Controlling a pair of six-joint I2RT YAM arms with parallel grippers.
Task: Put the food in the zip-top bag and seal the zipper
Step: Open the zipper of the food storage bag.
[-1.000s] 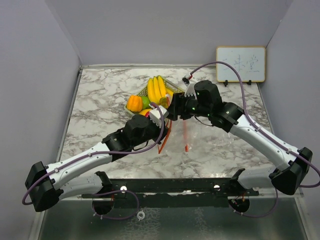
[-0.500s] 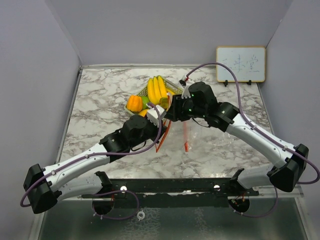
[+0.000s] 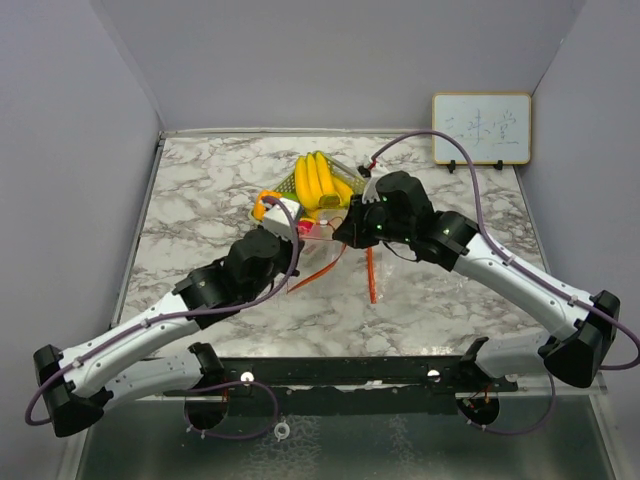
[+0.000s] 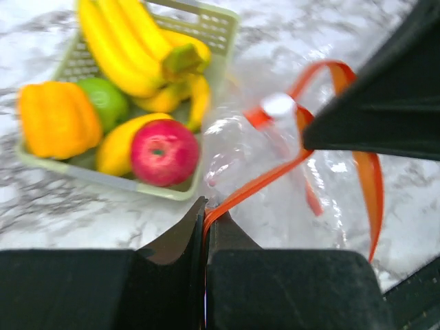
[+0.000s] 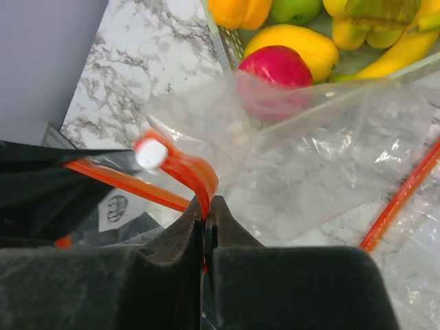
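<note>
- Currently the left jaws and right jaws are each clamped on the orange zipper strip of the zip-top bag, beside the basket.
- All the food lies in the basket, with none bagged.
- Pulling too hard could slip the thin strip free and collapse the bag's mouth.

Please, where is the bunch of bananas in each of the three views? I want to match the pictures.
Top view: the bunch of bananas is just above the centre, toward the far side of the table.
Left wrist view: at the top left.
Right wrist view: only at the top right edge, cut off by the frame.
Shared landmark: the orange zipper strip, below the bananas in every picture.
</note>
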